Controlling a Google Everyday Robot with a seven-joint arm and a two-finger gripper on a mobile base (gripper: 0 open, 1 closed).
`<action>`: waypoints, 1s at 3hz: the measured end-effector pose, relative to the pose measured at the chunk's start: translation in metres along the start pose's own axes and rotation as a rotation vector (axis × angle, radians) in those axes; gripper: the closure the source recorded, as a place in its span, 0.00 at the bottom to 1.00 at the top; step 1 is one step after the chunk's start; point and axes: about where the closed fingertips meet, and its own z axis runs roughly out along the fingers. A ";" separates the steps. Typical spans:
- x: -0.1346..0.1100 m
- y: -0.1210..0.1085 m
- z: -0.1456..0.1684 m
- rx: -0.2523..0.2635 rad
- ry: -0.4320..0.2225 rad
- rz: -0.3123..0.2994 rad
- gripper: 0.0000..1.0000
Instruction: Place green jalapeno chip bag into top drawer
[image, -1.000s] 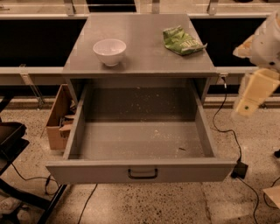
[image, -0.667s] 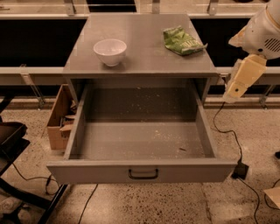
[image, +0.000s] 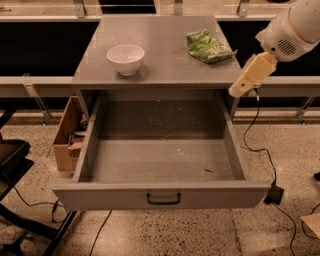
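Note:
The green jalapeno chip bag lies crumpled on the grey cabinet top, at its back right. The top drawer is pulled wide open below, with a flat front panel and a small black handle; only crumbs lie inside it. My gripper hangs from the white arm at the right, just off the cabinet top's right front corner. It is in front of and to the right of the bag, apart from it, and nothing shows in its grasp.
A white bowl stands on the cabinet top at the left. A cardboard box sits on the floor left of the drawer. Black cables run over the floor at the right. A dark chair base is at the far left.
My arm and gripper have moved to the left, from beside the drawer's right side to the cabinet top's right front corner. The bag, bowl and drawer have not moved.

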 end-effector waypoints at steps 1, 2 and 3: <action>-0.006 -0.003 0.022 0.052 -0.085 0.068 0.00; -0.013 -0.011 0.022 0.087 -0.111 0.066 0.00; -0.017 -0.014 0.030 0.099 -0.131 0.073 0.00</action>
